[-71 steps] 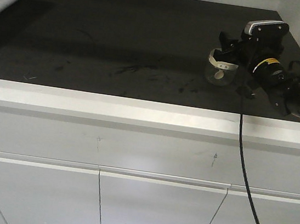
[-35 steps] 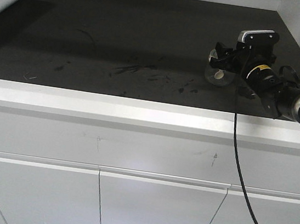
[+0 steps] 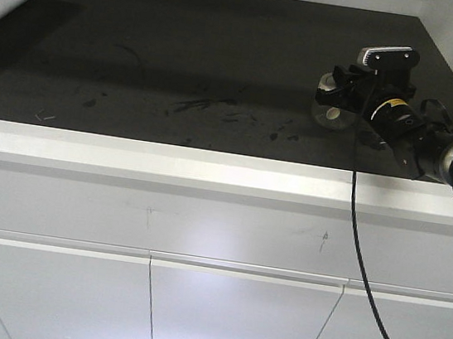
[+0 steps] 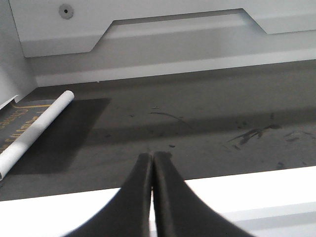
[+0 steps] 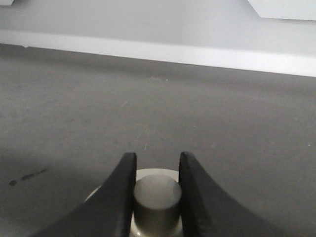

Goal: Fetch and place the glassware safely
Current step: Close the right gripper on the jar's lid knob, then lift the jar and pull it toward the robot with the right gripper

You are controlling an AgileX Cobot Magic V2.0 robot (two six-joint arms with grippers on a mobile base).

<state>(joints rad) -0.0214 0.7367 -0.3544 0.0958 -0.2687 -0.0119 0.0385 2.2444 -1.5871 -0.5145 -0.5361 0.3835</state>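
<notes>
1. My right gripper [image 5: 157, 160] has its jaws narrowed onto the knob [image 5: 157, 195] on top of the jar [image 3: 331, 110], with a finger touching it on each side.
2. The jar is at the right side of the dark counter [image 3: 184, 47]; I can't tell whether its base touches the surface.
3. My left gripper [image 4: 151, 170] has its jaws pressed together, holding nothing.
4. A white tube [image 3: 6, 5] lies at the counter's far left, well apart from the jar.

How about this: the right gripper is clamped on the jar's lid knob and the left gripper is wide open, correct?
No. The left gripper is shut, fingers pressed together, as the left wrist view shows. The right gripper does clamp the lid knob of the jar.
</notes>
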